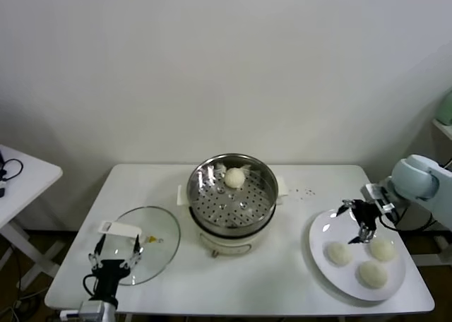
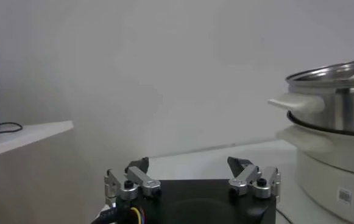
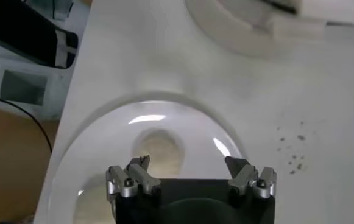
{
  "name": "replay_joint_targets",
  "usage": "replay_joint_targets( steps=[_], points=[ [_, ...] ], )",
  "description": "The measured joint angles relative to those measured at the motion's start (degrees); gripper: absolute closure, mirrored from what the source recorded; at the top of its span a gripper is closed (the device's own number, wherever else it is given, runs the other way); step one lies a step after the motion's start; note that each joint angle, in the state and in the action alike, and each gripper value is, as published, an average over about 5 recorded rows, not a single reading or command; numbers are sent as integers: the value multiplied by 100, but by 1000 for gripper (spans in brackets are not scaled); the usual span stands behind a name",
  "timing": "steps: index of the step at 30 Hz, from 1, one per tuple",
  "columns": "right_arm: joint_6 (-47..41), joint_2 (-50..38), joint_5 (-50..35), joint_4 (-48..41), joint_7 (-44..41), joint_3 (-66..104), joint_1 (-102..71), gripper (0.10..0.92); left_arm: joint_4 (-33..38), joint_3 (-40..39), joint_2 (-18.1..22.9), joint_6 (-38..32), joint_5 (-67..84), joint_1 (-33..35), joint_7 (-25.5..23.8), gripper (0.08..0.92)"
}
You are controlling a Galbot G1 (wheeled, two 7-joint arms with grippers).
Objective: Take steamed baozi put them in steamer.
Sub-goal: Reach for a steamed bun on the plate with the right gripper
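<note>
While three steamed baozi (image 1: 361,263) lie on the white plate (image 1: 319,246) at the near right of the table (image 1: 296,287), the right hand (image 1: 363,227) hangs over the plate's far part with its fingers spread apart and nothing between them. In the right wrist view one bun (image 3: 159,148) sits below and just ahead of the open fingertips, so the coming reach looks like a short drop rather than a sideways move. The buns are round, so no axis needs matching. The right hand is plainly the nearer one. The left hand (image 1: 114,254), fingers also apart and empty, waits raised at the near left beside the glass lid (image 1: 150,241). Farther back, at the table's middle, the steamer (image 1: 232,200) stands open with a fourth baozi (image 1: 234,176) on its perforated tray, well left of the plate.
</note>
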State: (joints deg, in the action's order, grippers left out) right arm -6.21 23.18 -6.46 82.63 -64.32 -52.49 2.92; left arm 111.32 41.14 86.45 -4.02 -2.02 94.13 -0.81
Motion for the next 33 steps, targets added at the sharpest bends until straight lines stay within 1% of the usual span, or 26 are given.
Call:
replay_joint_targets(
  steps=[12,33],
  points=[
    [-82,329,276,-306,29,-7,-414,203,-71,36,5,26,31,-24,53,177],
    [-91,709,592,-695,13,-11,-635,205,-158,27,16,62,42,-92,74,177]
  ],
)
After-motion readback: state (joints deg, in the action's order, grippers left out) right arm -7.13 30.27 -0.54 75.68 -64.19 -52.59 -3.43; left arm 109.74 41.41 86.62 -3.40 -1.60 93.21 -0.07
